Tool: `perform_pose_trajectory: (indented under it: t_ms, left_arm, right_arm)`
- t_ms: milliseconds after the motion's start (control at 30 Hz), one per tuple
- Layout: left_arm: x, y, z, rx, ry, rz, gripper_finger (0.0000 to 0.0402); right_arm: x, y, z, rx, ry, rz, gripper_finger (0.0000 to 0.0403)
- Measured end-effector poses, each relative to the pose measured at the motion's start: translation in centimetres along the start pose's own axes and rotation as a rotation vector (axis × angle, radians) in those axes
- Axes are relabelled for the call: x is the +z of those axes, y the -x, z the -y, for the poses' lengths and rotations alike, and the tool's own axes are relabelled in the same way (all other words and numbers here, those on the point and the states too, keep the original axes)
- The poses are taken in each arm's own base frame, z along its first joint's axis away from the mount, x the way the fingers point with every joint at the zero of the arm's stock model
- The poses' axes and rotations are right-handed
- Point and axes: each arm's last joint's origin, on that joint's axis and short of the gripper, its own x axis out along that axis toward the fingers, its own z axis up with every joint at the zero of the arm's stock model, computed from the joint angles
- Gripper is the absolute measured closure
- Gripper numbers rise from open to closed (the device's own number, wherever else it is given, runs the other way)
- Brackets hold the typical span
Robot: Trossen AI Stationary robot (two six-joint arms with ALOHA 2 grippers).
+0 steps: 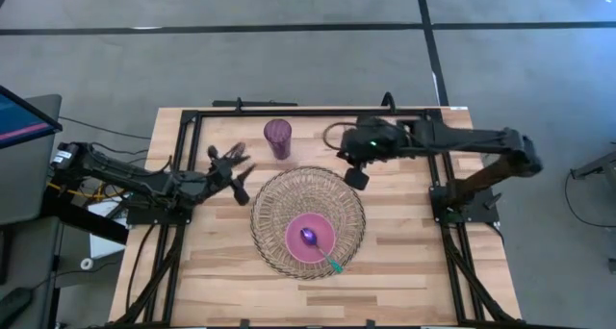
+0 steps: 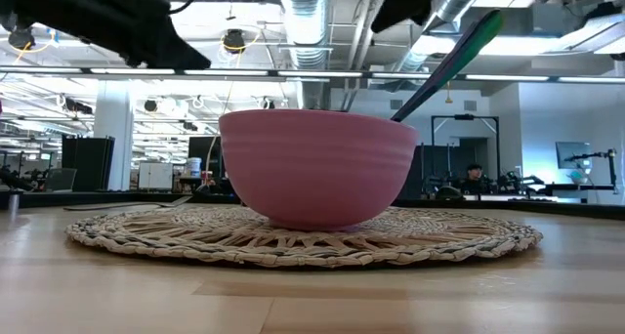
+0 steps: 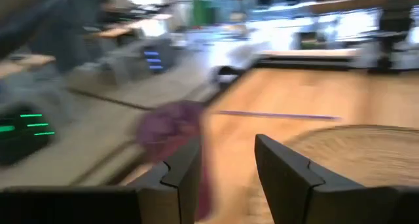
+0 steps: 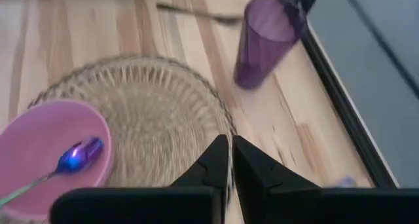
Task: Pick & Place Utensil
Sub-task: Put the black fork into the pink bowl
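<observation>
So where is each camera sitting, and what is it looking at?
High view: above the table, looking straight down; both arms show, left gripper and right gripper beside the woven mat.
Low view: at table height, facing the pink bowl; dark arm parts hang at the top.
Left wrist view: on the left arm, looking past its open fingers at the purple cup.
Right wrist view: on the right arm, over its shut fingers.
Shared: the spoon in the bowl shows in the high, low and right wrist views.

One pink bowl point(image 1: 310, 238), one spoon point(image 1: 319, 247), one purple cup point(image 1: 278, 137), one woven mat point(image 1: 274, 209).
</observation>
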Motion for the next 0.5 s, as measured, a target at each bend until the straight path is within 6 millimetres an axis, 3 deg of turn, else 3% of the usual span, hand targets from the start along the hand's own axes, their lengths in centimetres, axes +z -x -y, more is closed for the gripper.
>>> perform_pose_trajectory:
  t_ms: [133, 267, 367, 500]
  left_arm:
    - [-0.2, -0.6, -0.3, -0.109, 0.053, -0.014, 0.0261]
    - [-0.4, -1.5, -1.4, -0.059, 0.052, -0.033, 0.0262]
    - [-1.0, -2.1, -2.5, 0.002, 0.042, -0.078, 0.0273]
    - [-2.3, -2.6, -3.9, 0.065, 0.052, -0.199, 0.0298]
  right_arm:
    - [-4.0, -1.8, 0.3, -0.01, 0.001, 0.135, 0.0392]
    - [-6.8, -3.0, 1.0, -0.038, -0.024, 0.212, 0.0392]
    - [-7.7, -3.4, 1.7, -0.062, -0.023, 0.207, 0.0392]
    - [-7.5, -3.0, 2.6, -0.087, -0.044, 0.231, 0.0392]
